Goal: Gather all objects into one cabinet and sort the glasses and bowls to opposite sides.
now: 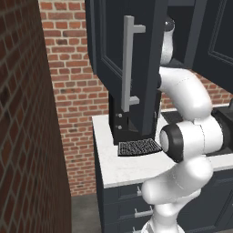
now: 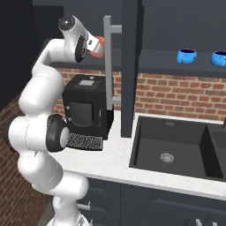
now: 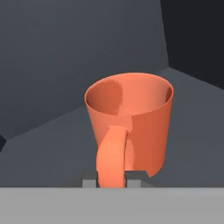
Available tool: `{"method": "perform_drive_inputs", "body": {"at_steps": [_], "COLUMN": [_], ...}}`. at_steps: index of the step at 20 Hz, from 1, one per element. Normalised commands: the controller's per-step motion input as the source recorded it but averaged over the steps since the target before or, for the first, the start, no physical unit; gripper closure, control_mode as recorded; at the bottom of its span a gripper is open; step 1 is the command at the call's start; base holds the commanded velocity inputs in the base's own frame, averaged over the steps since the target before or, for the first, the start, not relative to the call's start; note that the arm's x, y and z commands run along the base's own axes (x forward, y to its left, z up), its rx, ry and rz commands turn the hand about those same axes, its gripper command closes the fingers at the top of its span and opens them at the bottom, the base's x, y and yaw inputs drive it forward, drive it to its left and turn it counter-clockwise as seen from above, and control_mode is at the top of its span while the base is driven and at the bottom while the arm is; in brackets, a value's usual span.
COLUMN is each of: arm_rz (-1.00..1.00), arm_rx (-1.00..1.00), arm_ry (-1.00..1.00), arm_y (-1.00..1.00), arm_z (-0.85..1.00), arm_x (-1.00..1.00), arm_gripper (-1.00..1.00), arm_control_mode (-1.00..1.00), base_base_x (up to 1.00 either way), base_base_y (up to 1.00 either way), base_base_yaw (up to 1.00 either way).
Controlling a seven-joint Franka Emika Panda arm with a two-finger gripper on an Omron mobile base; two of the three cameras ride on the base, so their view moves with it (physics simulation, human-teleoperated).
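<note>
In the hand view the gripper [image 3: 113,183] is clamped on the handle of the orange cup [image 3: 133,120], one small finger tip [image 3: 89,183] on each side of the handle's loop; the cup stands upright directly ahead of the fingers, its open mouth up, over a dark grey shelf floor [image 3: 52,144] inside the cabinet; whether its base touches that floor cannot be told; in the right base view the arm reaches high, the cup [image 2: 99,46] a small orange patch at the hand, just left of the open cabinet door [image 2: 130,66] and its long grey bar handle [image 2: 108,62]; two blue bowls [image 2: 187,55] [image 2: 219,58] sit on the shelf well to the right, near each other.
</note>
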Motion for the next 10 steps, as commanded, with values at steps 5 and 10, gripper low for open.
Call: {"method": "perform_drive_inputs", "body": {"at_steps": [5, 10], "arm_rz": [0.00, 0.00], "arm_rx": [0.06, 0.04], "arm_ry": [-0.12, -0.11], "arm_y": [-0.01, -0.07], "arm_z": [0.01, 0.28], "arm_x": [-0.99, -1.00], "arm_gripper": [1.00, 1.00], "arm_control_mode": [-1.00, -1.00], "base_base_x": [0.00, 0.00], "base_base_y": [0.00, 0.00], "base_base_yaw": [0.00, 0.00]}}
